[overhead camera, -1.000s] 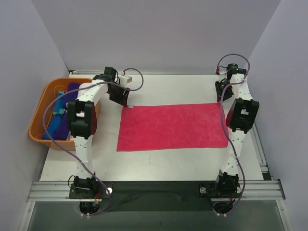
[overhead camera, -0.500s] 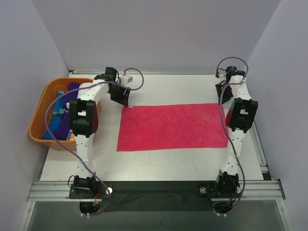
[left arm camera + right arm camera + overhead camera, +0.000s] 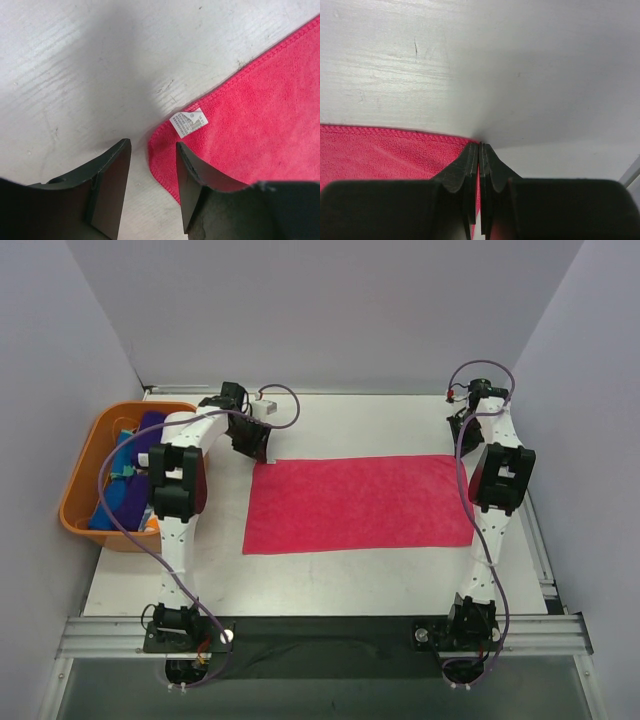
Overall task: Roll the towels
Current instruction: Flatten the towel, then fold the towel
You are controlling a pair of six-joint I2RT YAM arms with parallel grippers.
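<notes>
Right gripper is closed on the 2 o'clock corner of the hot pink towel; left gripper is seen open.
The towel is spread flat in the middle of the table. The open jaws are set over its 10 o'clock corner, beside a white label. Other towels are piled in an orange basket at 9 o'clock.
</notes>
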